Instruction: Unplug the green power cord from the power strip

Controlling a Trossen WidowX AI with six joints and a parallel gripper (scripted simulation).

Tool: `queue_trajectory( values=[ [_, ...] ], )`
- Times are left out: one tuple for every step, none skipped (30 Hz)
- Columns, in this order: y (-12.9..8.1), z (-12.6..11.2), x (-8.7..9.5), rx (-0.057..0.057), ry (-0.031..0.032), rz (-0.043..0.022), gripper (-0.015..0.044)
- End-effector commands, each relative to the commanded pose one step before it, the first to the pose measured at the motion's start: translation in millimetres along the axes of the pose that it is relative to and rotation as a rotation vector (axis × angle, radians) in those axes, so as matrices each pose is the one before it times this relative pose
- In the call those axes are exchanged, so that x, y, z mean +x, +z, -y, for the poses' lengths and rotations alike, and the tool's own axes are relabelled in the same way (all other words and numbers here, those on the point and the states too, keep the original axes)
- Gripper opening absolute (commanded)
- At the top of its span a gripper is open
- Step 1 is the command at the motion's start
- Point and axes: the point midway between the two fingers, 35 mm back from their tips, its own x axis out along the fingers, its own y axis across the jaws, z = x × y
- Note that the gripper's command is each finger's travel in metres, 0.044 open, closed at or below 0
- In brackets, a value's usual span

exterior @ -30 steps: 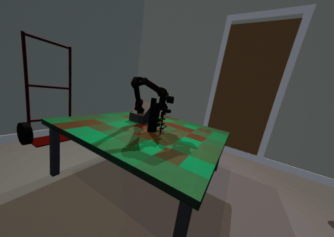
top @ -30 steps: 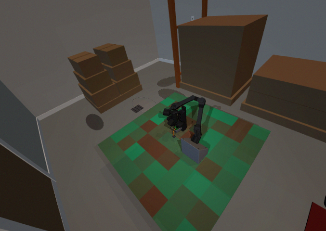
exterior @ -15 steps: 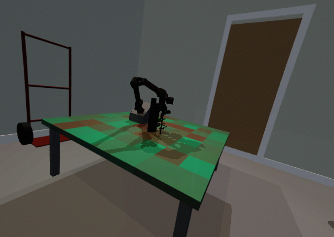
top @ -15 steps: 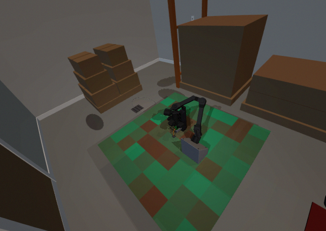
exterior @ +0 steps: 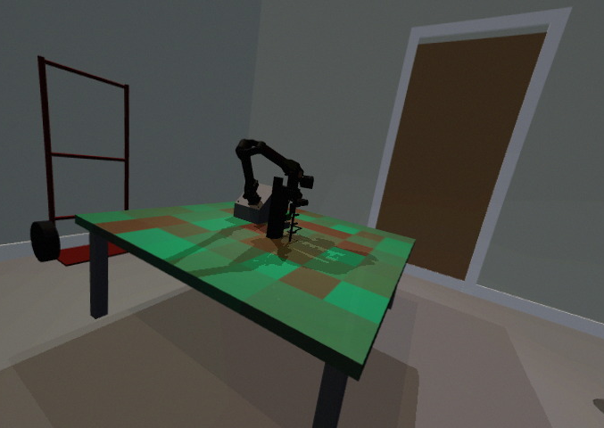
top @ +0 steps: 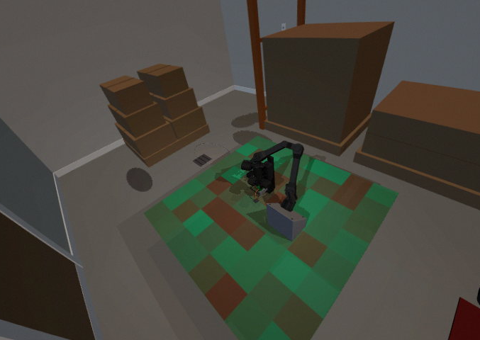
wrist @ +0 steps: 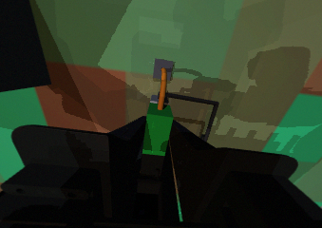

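Now claw (wrist: 158,142) tight on green plug (wrist: 158,128) above checkered table (wrist: 282,138).

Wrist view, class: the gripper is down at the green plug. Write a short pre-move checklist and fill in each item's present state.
1. Gripper shut on the green plug: ok.
2. Plug sits centred between the fingers: ok.
3. Orange cord runs ahead to a small grey block, not snagged on the fingers: ok.
4. Plug already out of the power strip: cannot tell.
5. Plug let go, as the task finally needs: not ok.
6. Arm base seated on the table: ok.
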Motion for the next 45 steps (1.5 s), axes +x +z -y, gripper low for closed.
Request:
queue_trajectory(
  values=[
    [1.64, 0.64, -0.61, 0.002, -0.00129, 0.00042, 0.0],
    [1.05, 0.14, -0.03, -0.0001, -0.00005, 0.00017, 0.0],
    [1.3, 0.16, -0.03, -0.0001, -0.00006, 0.0002, 0.0],
    [1.52, 0.18, -0.04, -0.0001, -0.00006, 0.00023, 0.0],
    [1.61, 0.19, -0.04, -0.0001, -0.00007, 0.00023, 0.0],
    [1.63, 0.18, -0.04, -0.0001, -0.00006, 0.00022, 0.0],
    [1.64, 0.17, -0.04, -0.0001, -0.00006, 0.00021, 0.0],
    [1.64, 0.16, -0.04, -0.0001, -0.00006, 0.0002, 0.0],
    [1.64, 0.15, -0.04, -0.0001, -0.00006, 0.00019, 0.0],
    [1.64, 0.14, -0.04, -0.0001, -0.00005, 0.00018, 0.0],
    [1.64, 0.13, -0.05, -0.0001, -0.00005, 0.00017, 0.0],
    [1.65, 0.11, -0.05, -0.0001, -0.00005, 0.00016, 0.0],
    [1.65, 0.1, -0.06, -0.0001, -0.00005, 0.00015, 0.0],
    [1.65, 0.09, -0.07, -0.0001, -0.00004, 0.00014, 0.0],
    [1.65, 0.08, -0.08, -0.0001, -0.00004, 0.00013, 0.0],
    [1.65, 0.06, -0.09, -0.0001, -0.00004, 0.00012, 0.0],
    [1.65, 0.05, -0.1, -0.0001, -0.00004, 0.00011, 0.0],
    [1.66, 0.03, -0.12, -0.0001, -0.00004, 0.0001, 0.0],
    [1.66, 0.02, -0.13, -0.0001, -0.00004, 0.00009, 0.0],
    [1.66, 0.0, -0.15, -0.0001, -0.00003, 0.00008, 0.0],
    [1.66, -0.01, -0.17, -0.0001, -0.00003, 0.00008, 0.0],
    [1.66, -0.03, -0.2, -0.0001, -0.00003, 0.00007, 0.0],
    [1.66, -0.05, -0.22, -0.0001, -0.00003, 0.00006, 0.0],
    [1.61, -0.06, -0.24, -0.0001, -0.00003, 0.00005, 0.0],
    [1.61, -0.08, -0.27, -0.0001, -0.00003, 0.00004, 0.0],
    [1.61, -0.09, -0.28, -0.0001, -0.00002, 0.00003, 0.0],
    [1.61, -0.1, -0.28, -0.0001, -0.00002, 0.00001, 0.0],
    [1.61, -0.11, -0.28, -0.0001, -0.00002, 0.0, 0.0],
    [1.61, -0.12, -0.28, -0.0001, -0.00002, -0.00002, 0.0],
    [1.61, -0.13, -0.28, -0.0001, -0.00002, -0.00004, 0.0],
    [1.61, -0.14, -0.27, -0.0001, -0.00002, -0.00005, 0.0],
    [1.61, -0.15, -0.27, -0.0001, -0.00002, -0.00007, 0.0],
    [1.61, -0.17, -0.25, -0.0001, -0.00002, -0.00009, 0.0],
    [-8.17, -1.97, 2.33, -0.001, 0.00507, -0.00389, 0.0026],
    [0.0, 0.0, 0.0, 0.0, 0.0, 0.0, 0.0053],
    [0.0, 0.0, 0.0, 0.0, 0.0, 0.0, 0.0079],
    [0.0, 0.0, 0.0, 0.0, 0.0, 0.0, 0.0105],
    [0.0, 0.0, 0.0, 0.0, 0.0, 0.0, 0.0131],
    [0.0, 0.0, 0.0, 0.0, 0.0, 0.0, 0.0157],
    [0.0, 0.0, 0.0, 0.0, 0.0, 0.0, 0.016],
    [0.0, 0.0, 0.0, 0.0, 0.0, 0.0, 0.016],
    [0.0, 0.0, 0.0, 0.0, 0.0, 0.0, 0.016],
    [0.0, 0.0, 0.0, 0.0, 0.0, 0.0, 0.016],
    [0.0, 0.0, 0.0, 0.0, 0.0, 0.0, 0.016],
    [0.0, 0.0, 0.0, 0.0, 0.0, 0.0, 0.016]
  ],
)
